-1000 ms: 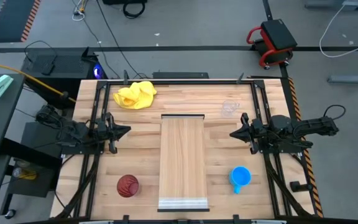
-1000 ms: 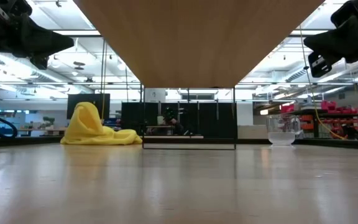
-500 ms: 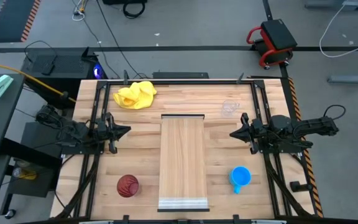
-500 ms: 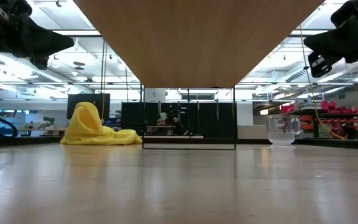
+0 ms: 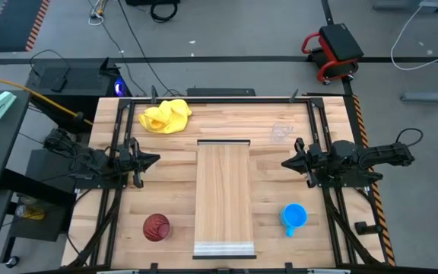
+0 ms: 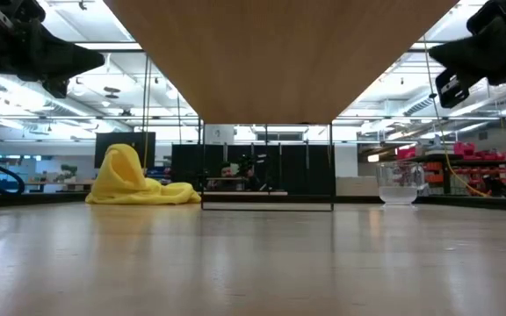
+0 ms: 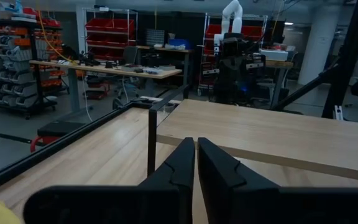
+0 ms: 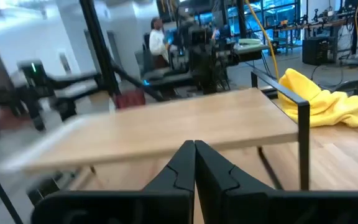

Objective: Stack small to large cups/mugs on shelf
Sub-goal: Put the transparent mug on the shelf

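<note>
- The left gripper [image 5: 152, 160] hangs over the table's left side, beside the shelf [image 5: 223, 198], its fingers pressed together on nothing (the left wrist view shows them meeting tip to tip).
- The right gripper [image 5: 287, 163] mirrors it on the shelf's right side, fingers likewise closed and empty.
- The shelf stands raised on thin legs down the table's middle, and its top is bare, so by my reading no cup has been placed yet.
- The clear glass mug [image 5: 281, 132] sits at the far right, near the right gripper; the blue mug [image 5: 293, 216] is on the near right; the dark red cup [image 5: 156, 227] is on the near left, well apart from the others.
- A yellow cloth [image 5: 166, 116] lies bunched at the far left.
- Risks, as I judge them: the glass mug is faint against the wood and easy to misjudge on approach; a low carry could clip the shelf's edge; both arms reaching for the centre could collide.
</note>
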Controlling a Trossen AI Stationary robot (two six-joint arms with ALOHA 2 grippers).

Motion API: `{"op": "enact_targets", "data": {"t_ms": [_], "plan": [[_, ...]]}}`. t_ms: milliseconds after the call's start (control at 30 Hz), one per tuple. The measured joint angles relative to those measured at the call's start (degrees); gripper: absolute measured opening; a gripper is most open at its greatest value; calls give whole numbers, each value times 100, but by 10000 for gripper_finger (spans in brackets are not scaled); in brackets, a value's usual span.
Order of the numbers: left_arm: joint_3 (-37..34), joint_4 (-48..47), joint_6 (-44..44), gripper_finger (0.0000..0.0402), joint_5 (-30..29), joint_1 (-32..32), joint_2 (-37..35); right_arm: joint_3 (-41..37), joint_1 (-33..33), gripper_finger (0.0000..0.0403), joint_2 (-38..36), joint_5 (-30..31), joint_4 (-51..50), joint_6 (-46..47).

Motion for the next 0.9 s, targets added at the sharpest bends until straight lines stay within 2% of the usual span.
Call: {"op": "enact_targets", "data": {"t_ms": [100,267,367,500,667,800,900], "plan": [[0,12,-454,27,2,0,1,1,0,12,0,-1,528,773],[4,152,-1797,35,2,1,2,1,0,12,0,8,1892,2538],[4,393,-2565,35,2,2,0,1,0,12,-2,228,2849,3380],[4,833,-3143,30,-24,2,0,5,0,12,-2,369,3970,3486],[4,1325,-3309,23,-196,2,0,38,0,12,-2,390,5047,3488],[4,1521,-3302,27,-221,2,0,469,0,12,-1,457,5163,3486],[4,1495,-3300,31,-346,2,2,1025,0,12,26,406,4738,3293]]}}
